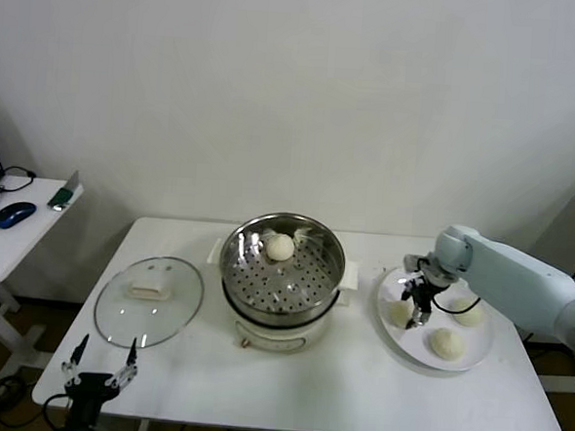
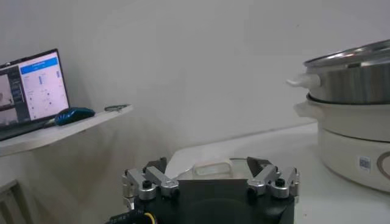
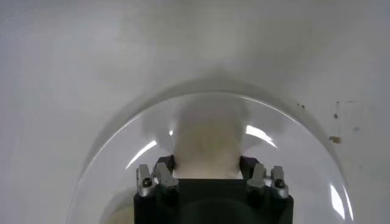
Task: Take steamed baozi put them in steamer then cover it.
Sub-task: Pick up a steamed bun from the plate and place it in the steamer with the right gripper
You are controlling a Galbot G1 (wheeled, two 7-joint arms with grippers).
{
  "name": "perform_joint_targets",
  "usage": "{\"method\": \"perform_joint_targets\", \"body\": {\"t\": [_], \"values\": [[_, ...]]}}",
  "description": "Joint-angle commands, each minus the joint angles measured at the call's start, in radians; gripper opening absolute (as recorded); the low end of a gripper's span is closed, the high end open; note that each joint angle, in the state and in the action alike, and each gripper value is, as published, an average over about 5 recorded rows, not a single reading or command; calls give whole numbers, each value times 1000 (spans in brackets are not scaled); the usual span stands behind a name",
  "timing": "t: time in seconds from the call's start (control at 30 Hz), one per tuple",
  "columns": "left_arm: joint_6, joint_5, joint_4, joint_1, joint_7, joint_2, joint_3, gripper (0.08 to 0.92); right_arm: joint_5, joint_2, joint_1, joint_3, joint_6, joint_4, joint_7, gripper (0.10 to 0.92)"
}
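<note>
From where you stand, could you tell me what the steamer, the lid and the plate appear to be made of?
The steamer looks like polished stainless steel, since it is mirror-bright with a perforated tray, on a matte white base, probably plastic. The lid looks like clear glass, as the table shows through it, with a thin metal rim and a cream handle of uncertain material. The plate is glossy white, ceramic or plastic.

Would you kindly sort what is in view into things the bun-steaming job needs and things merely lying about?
Job:
- baozi on plate
- baozi in steamer
- steamer
- glass lid
- white plate
- right pincer, around a plate baozi

Lying about:
- laptop
- blue mouse
- side table
</note>
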Motion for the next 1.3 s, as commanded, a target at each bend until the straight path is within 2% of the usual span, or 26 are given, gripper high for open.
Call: {"method": "perform_joint_targets", "body": {"t": [0.03, 0.33, 0.57, 0.97, 1.3], "values": [[1, -8, -7, 3, 1, -2, 3, 823, 163, -14, 156, -113, -31, 36, 19, 680], [10, -31, -30, -5, 10, -19, 25, 823, 621, 65, 633, -484, -61, 65, 46, 679], [17, -20, -48, -5, 12, -28, 47, 823, 793, 232, 770, -564, -81, 80, 47, 679], [7, -18, -71, 22, 12, -9, 63, 823, 876, 524, 679, -481, -141, 63, 118, 679], [10, -21, -80, 13, 13, -10, 65, 823, 865, 642, 559, -505, -167, 55, 175, 679]]}}
